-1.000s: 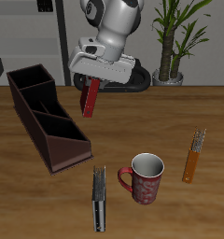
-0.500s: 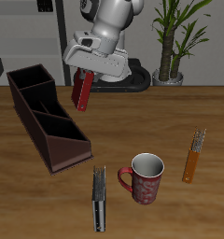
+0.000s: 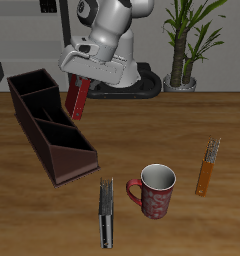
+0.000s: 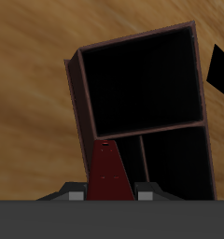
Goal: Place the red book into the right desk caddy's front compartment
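Gripping the red book (image 3: 79, 98) between closed jaws, the gripper (image 3: 76, 84) holds it upright in the air above the caddy (image 3: 50, 127), over its rear half. In the wrist view the book (image 4: 108, 172) hangs over the caddy's (image 4: 140, 84) dark open compartments.

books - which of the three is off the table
The red book, hanging from the end effector beside the caddy. The orange book and the grey book both lie on the table near the mug.
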Tool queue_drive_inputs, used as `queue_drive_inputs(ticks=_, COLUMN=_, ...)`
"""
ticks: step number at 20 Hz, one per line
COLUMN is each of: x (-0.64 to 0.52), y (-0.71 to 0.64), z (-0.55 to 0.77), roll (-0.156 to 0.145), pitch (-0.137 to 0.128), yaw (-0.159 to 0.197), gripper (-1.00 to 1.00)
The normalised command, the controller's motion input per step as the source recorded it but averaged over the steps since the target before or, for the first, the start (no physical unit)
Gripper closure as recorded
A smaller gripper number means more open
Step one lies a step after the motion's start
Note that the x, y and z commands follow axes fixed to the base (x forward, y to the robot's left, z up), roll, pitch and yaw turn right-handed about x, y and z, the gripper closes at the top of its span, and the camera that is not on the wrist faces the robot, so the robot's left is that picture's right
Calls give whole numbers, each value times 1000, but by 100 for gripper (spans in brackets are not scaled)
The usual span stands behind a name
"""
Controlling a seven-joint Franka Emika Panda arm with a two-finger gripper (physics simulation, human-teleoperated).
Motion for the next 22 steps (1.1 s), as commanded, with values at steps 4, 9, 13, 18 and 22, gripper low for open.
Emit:
queue_drive_inputs(ticks=4, x=-116, y=-48, z=-35, roll=3, pitch=-1, yaw=14, gripper=100)
queue_drive_inputs(ticks=9, x=-77, y=-84, z=0, roll=-8, pitch=-8, yaw=3, gripper=100)
queue_drive_inputs(ticks=13, x=-24, y=-118, z=-22, roll=-22, pitch=3, yaw=-12, gripper=100)
queue_drive_inputs(ticks=18, x=5, y=-171, z=-52, roll=-30, pitch=7, yaw=-13, gripper=100)
queue_drive_inputs(ticks=22, x=33, y=-98, z=-25, roll=-19, pitch=-19, yaw=20, gripper=100)
